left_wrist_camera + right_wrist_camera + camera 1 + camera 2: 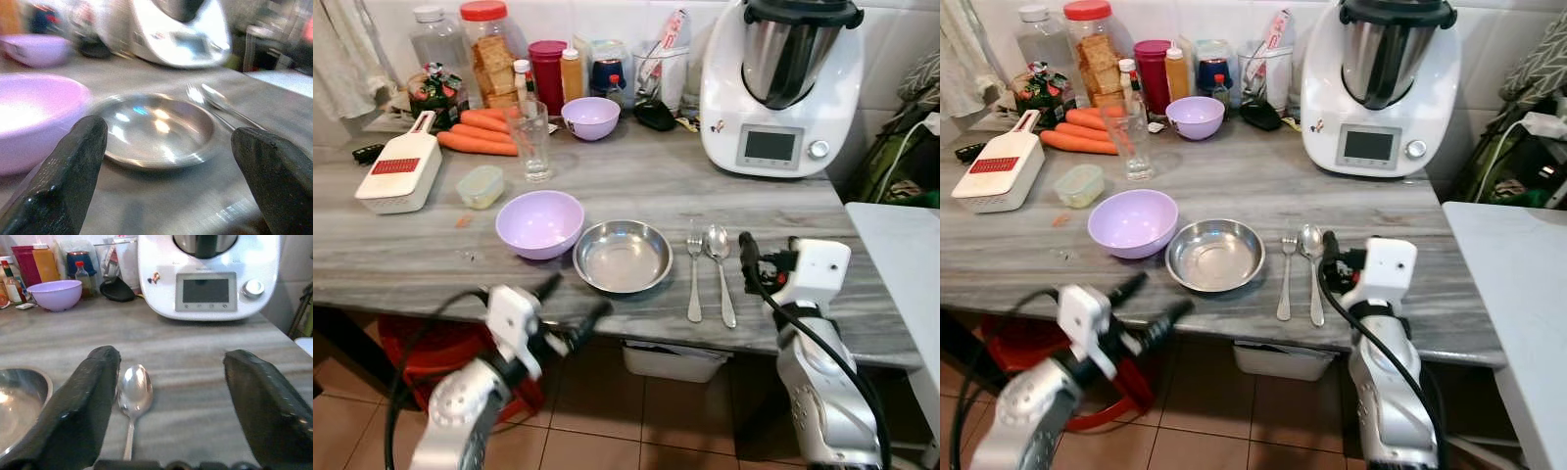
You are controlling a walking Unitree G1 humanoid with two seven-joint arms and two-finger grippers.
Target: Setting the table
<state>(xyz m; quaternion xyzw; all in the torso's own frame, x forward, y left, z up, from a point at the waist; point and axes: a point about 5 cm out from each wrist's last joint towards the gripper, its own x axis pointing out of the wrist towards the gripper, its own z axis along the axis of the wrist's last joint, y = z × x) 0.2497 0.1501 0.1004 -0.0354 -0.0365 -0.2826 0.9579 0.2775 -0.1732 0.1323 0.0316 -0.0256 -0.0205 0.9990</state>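
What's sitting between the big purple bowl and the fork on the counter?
The steel plate lies between the purple bowl and the fork, touching the bowl's rim or nearly so, as the left eye view shows.

Two purple bowls: near one [539, 223], far one [591, 117]. One steel dish [623, 257], one fork [694, 271], one spoon [720, 269], one drinking glass [530, 140], one grater [401, 171]. Carrots [478, 133]: about three; one white kitchen machine [783, 83].

Bare counter [636, 181] behind steel plate [623, 257]; glass [530, 140], food processor [781, 83] flank it.
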